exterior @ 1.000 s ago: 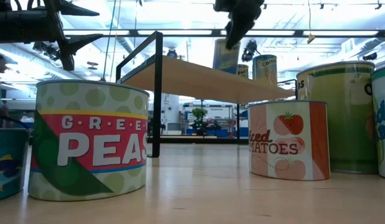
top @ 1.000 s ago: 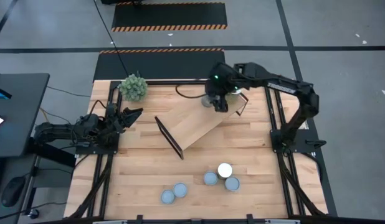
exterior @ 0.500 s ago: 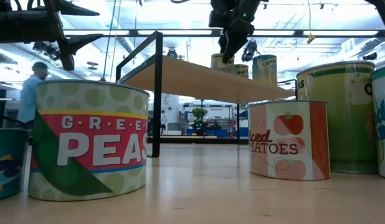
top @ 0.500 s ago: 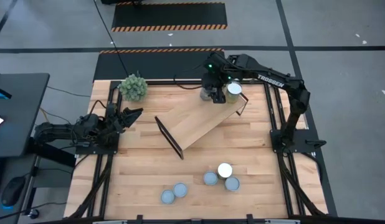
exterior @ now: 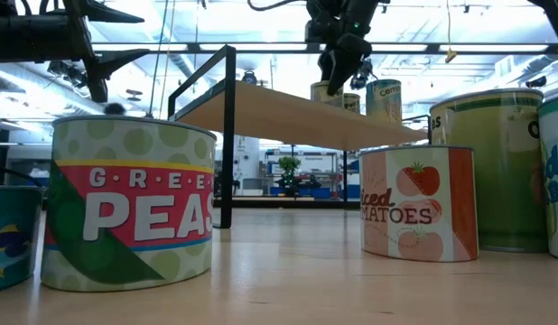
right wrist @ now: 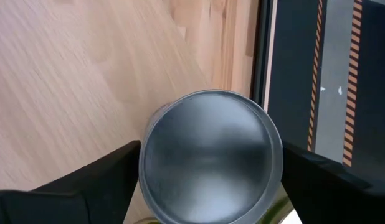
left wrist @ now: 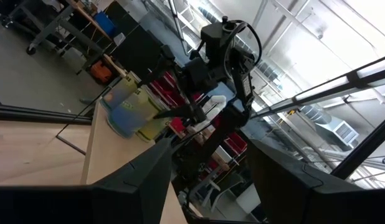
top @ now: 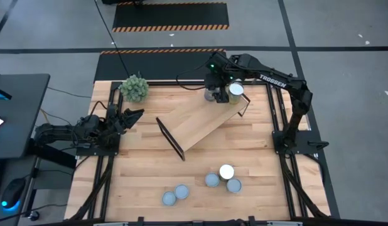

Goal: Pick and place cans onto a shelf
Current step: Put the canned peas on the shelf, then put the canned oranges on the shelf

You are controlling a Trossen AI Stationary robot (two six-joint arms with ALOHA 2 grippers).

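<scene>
Setting a can (right wrist: 211, 155) down near the far end of the shelf (top: 200, 119), close to the back edge of the table (top: 257, 157). Hovering the right gripper (top: 218, 88) right over it, straddling it; cannot tell whether gripping or already letting go. Keeping the can upright, long axis vertical, round silver top facing up. Counting three cans on the shelf (exterior: 385, 97) in the low view, all bunched at that far end. Leaving five cans on the table (top: 226, 171) near the front edge. Judging the job under halfway done. Running the shelf's long axis diagonally across the table. Parking the left gripper (top: 136, 113) at the left edge, partly open and empty.
</scene>
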